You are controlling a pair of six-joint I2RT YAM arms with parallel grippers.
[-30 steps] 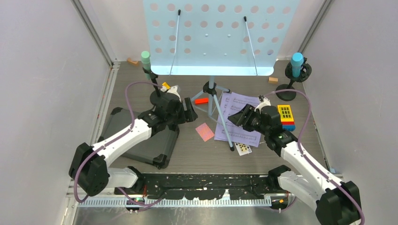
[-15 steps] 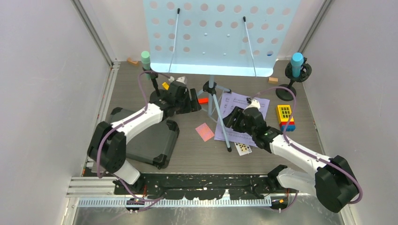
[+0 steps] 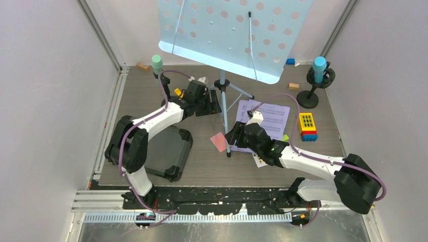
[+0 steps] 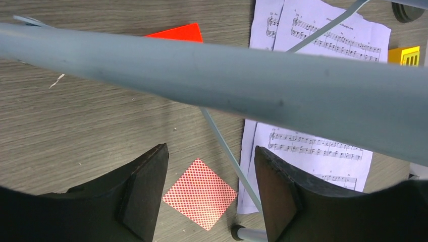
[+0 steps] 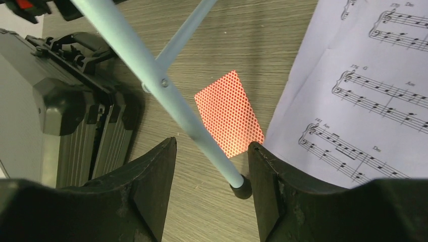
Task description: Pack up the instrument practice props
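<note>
On tabletop [image 3: 202,161] centre: music rack [image 3: 232,35] tilted on its tripod. Right claw [image 5: 212,146] half-open, straddling the near tripod leg [image 5: 166,85] just above its foot; leg runs up and away leftward. Left claw [image 4: 210,151] also parted, gripping nothing; centre pole [image 4: 217,85] lies crosswise beyond its tips. Right arm looks closer to a grab.

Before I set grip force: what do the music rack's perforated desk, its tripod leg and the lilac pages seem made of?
Perforated desk: probably thin painted sheet metal, pale blue, satin; punched holes, soft glare. Tripod leg: likely painted metal tube, riveted joint, black rubbery foot cap. Lilac pages: matte paper, printed staves, lying flat.
</note>
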